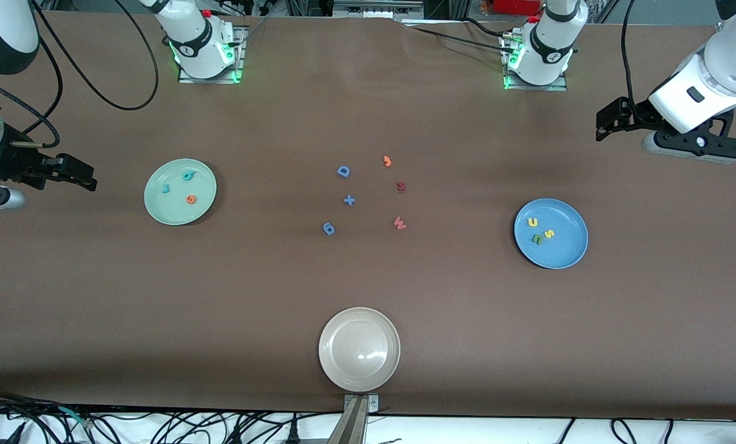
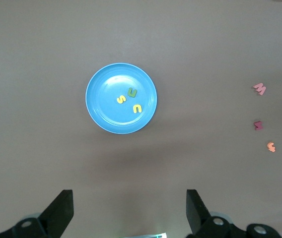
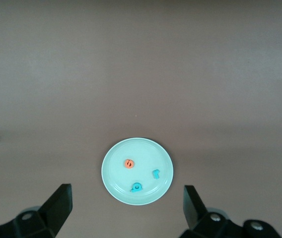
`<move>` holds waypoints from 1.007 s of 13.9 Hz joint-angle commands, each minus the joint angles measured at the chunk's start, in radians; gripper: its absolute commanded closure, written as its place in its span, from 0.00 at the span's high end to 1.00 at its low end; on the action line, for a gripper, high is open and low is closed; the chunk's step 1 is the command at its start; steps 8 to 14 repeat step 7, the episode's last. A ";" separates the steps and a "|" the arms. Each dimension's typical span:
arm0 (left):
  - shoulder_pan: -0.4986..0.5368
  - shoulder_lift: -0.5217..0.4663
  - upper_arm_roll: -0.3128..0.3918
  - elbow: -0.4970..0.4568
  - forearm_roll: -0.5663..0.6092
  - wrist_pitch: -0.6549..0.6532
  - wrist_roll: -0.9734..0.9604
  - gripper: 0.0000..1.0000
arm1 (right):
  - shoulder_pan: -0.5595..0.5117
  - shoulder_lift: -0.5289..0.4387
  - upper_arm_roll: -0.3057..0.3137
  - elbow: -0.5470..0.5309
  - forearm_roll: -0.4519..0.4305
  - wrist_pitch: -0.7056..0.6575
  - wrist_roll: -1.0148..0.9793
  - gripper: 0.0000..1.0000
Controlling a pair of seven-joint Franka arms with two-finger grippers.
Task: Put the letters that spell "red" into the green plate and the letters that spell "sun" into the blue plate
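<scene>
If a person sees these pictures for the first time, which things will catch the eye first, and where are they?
Two coloured plates stand out: the green plate toward the right arm's end holds teal and orange letters, and the blue plate toward the left arm's end holds yellow and green letters. Between them lie loose blue, orange and red pieces, and an empty beige plate sits nearest the front camera. The right hand and left hand hover open at the table's ends.

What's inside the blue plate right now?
The blue plate holds three small letters lying flat: a yellow u, a green n and a yellow s. Nothing covers them; what lies beneath the plate itself can't be seen.
</scene>
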 commanded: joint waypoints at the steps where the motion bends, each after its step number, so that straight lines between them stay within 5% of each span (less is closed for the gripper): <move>1: -0.006 0.013 -0.003 0.030 0.033 -0.022 -0.010 1.00 | -0.014 -0.023 0.008 -0.024 0.024 0.016 0.001 0.99; 14: -0.006 0.013 -0.003 0.030 0.033 -0.023 -0.010 1.00 | -0.010 -0.021 0.008 -0.024 0.023 0.019 0.001 1.00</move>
